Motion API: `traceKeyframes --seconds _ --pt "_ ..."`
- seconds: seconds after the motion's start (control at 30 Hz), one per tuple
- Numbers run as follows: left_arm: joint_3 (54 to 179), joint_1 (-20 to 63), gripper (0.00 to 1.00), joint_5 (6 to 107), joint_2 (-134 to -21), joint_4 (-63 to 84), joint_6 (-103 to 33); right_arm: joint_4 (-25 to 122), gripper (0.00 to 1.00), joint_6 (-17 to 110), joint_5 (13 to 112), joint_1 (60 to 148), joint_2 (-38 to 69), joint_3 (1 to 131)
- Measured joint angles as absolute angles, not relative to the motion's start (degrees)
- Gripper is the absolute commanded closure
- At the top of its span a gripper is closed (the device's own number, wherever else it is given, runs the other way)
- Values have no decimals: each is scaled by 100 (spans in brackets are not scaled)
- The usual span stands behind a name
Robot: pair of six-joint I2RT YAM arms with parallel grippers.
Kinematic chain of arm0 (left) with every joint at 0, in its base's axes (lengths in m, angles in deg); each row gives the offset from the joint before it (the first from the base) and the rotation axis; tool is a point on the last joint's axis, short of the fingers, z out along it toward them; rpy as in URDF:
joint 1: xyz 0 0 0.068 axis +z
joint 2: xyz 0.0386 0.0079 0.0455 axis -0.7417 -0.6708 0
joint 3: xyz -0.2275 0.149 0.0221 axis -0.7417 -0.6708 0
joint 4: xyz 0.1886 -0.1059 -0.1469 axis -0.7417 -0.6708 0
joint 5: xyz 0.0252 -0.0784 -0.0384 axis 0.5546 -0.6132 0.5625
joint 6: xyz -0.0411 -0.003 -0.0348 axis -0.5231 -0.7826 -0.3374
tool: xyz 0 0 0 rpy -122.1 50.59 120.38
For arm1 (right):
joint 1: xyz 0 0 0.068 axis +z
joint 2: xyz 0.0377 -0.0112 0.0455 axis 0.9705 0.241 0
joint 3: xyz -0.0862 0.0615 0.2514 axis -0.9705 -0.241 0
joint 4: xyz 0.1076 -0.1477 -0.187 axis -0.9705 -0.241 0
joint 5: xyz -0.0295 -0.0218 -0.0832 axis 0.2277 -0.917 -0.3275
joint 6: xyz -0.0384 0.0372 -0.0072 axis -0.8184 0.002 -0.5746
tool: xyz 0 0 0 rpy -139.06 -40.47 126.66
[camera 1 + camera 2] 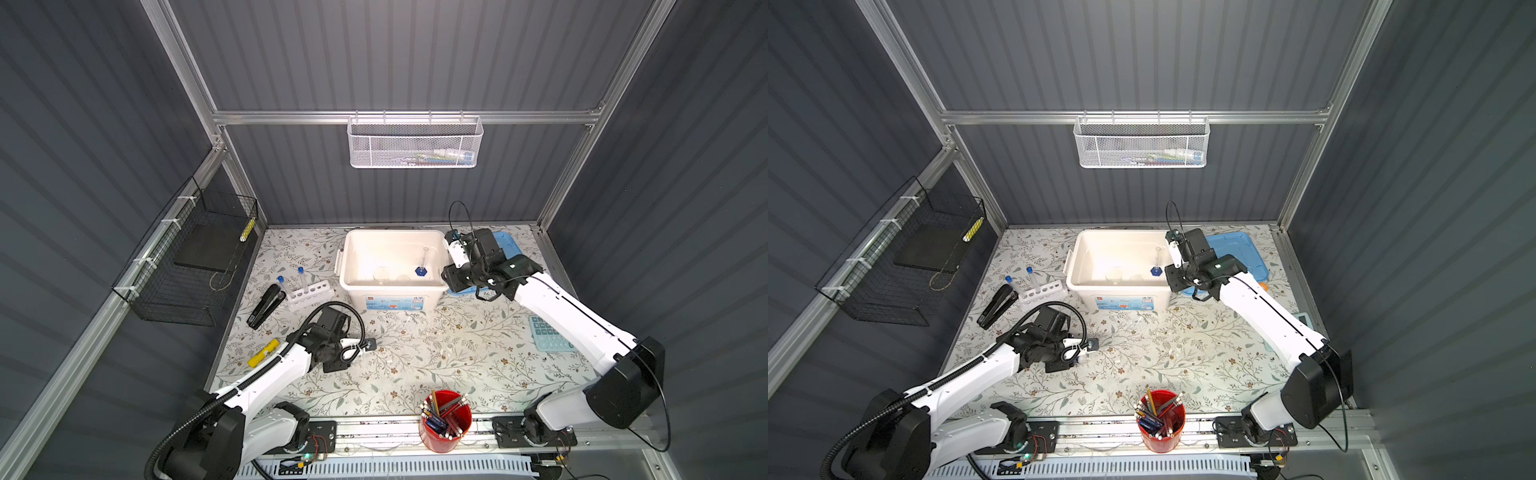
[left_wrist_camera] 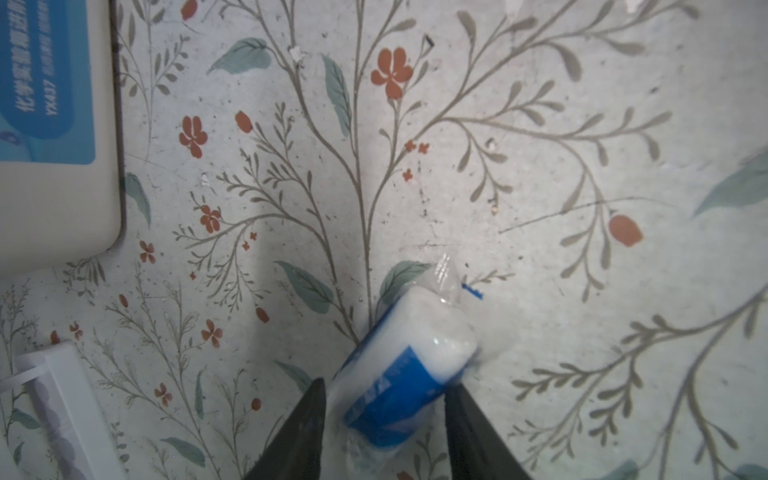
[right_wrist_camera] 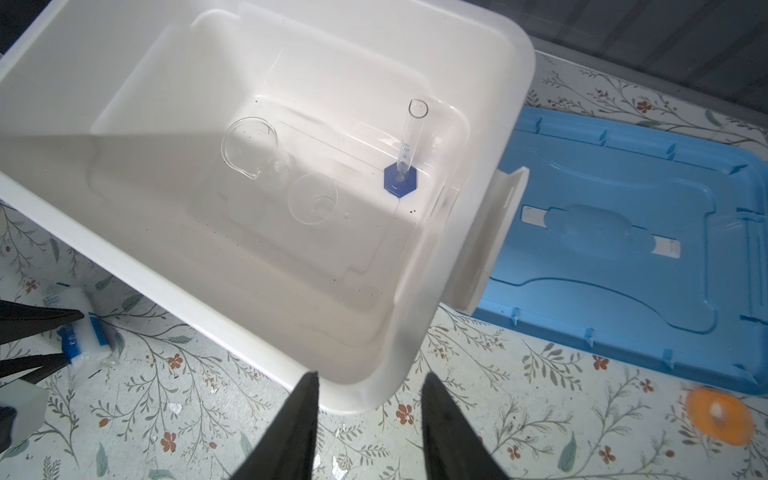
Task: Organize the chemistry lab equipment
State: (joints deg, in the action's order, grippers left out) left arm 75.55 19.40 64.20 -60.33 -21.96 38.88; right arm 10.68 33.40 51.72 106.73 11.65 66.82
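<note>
**Arm pose.** The left arm (image 1: 270,374) was extended from its base at the near left edge, forearm angled toward the middle and wrist bent down. The left end effector (image 2: 384,384) was thus held low over the surface (image 1: 436,365). Its fingers were set apart on either side of a wrapped white roll (image 2: 415,353) with a blue band. The roll lay on the surface in front of the white bin (image 1: 353,297); whether it was pinched could not be told. The right arm (image 1: 573,316) was stretched from the near right base diagonally to the bin's right wall. The right end effector (image 3: 370,375) was held above the bin's near right corner, fingers apart, nothing between them.

**Edges and room.** A black wire basket (image 1: 195,257) was hung beyond the left edge. A black stapler (image 1: 266,306) was laid beside a white rack (image 1: 309,297), in which two blue-capped tubes (image 1: 302,280) were stood upright, just left of the bin. Inside the bin, a spouted beaker (image 3: 249,143) and a smaller clear vessel (image 3: 312,198) were set left of a measuring cylinder (image 3: 409,141). The cylinder was stood upright on a blue hexagonal foot near the right wall. A red cup of pencils (image 1: 445,419) was stood at the near edge. A blue lid (image 3: 623,187) was laid flat just right of the bin, reaching under its side handle. A pale blue calculator (image 1: 548,336) was partly hidden by the right arm at the right edge. A broad stretch of patterned surface lay between the two arms.
</note>
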Motion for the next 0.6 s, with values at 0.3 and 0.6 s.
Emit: traceKeyframes --seconds 0.3,0.6 --pt "7562 1892 62 6162 -6033 -2117 3584 1066 57 3340 5116 10667 1023 6625" --pt "7582 1892 63 6160 -6033 -2143 3567 1061 57 3342 5098 10667 992 6582"
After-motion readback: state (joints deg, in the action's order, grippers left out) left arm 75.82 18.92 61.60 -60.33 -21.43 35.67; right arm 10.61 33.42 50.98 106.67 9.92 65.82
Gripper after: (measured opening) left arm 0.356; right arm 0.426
